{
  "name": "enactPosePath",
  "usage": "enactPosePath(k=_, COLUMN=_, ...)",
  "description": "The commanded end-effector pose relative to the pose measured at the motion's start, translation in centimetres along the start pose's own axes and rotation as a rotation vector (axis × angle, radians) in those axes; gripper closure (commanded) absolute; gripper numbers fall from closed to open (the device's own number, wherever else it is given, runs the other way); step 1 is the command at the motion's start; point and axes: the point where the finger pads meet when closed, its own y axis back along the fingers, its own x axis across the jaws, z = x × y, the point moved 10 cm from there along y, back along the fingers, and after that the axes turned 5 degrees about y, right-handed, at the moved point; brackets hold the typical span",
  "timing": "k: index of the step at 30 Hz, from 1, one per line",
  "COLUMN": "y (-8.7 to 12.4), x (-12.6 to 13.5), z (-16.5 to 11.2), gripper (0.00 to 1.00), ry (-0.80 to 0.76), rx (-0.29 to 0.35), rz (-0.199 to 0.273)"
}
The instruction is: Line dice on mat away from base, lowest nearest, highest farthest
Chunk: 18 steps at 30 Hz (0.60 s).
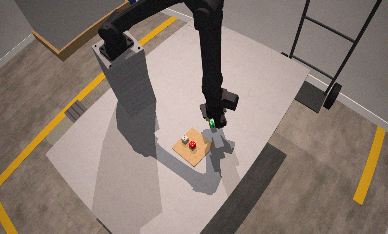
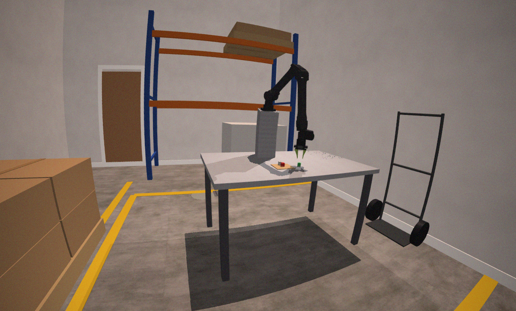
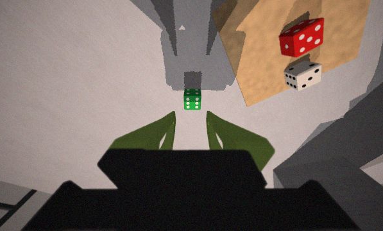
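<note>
Our claw (image 3: 190, 123) hangs above the desk (image 1: 247, 75) with its green fingers partly apart and nothing between them. Just past the tips sits the green die (image 3: 192, 99), on the bare desk beside the mat (image 3: 262, 80). Farther off, the white die (image 3: 303, 76) and red die (image 3: 301, 36) already sit on the mat. We think grabbing the green die comes next, so we must drop straight down around it.

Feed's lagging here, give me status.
Gripper open, empty, above green die. Green die on table, off mat. White, red on mat. Nothing between.
</note>
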Motion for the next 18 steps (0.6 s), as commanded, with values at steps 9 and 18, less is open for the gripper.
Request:
enactPosePath(k=9, y=-2.1, x=-0.3, z=0.3, gripper=0.61, ry=0.0, rx=-0.004, rz=0.001)
enactPosePath(k=18, y=-2.6, x=-0.2, z=0.2, gripper=0.61, ry=0.001, rx=-0.004, rz=0.001)
